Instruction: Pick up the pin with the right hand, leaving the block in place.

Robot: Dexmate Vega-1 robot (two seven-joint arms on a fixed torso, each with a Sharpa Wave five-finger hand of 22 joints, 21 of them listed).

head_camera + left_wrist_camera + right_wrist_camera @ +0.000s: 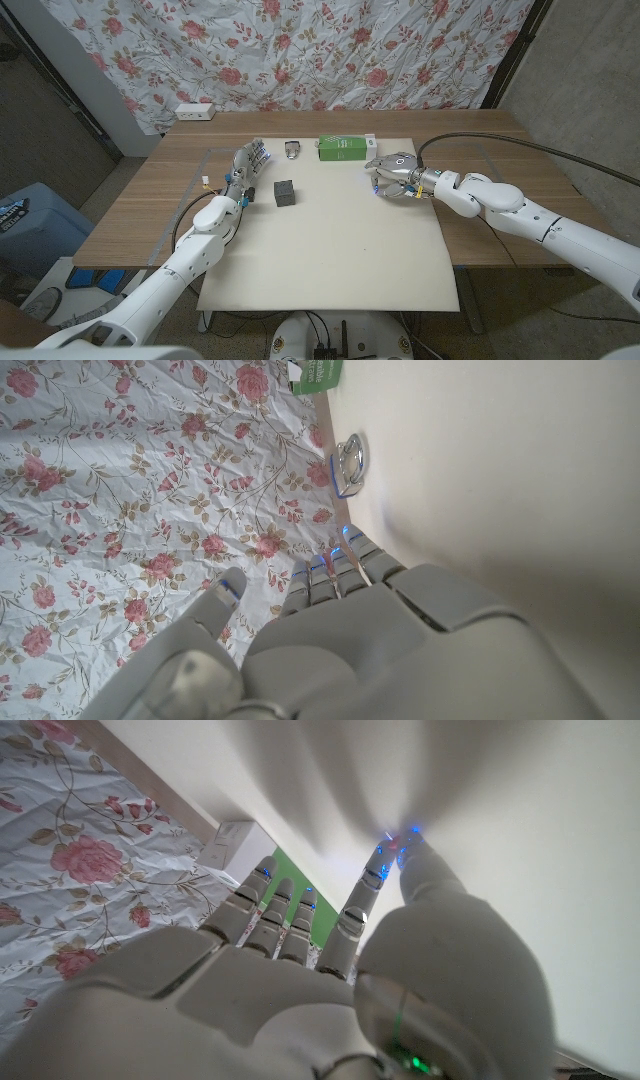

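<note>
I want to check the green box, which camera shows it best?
The head view: the whole green box lies at the mat's far edge. The left wrist view catches just a corner, and the right wrist view a green strip behind the right hand.

Light: even and soft over the mat [330,250], perhaps from above.
Shadows: faint.
Focus: head view sharp; wrist views blur close in.

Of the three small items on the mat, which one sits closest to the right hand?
The green box, at the mat's far edge just beside the right hand. The black block and the metal padlock lie further over, toward the left hand.
</note>
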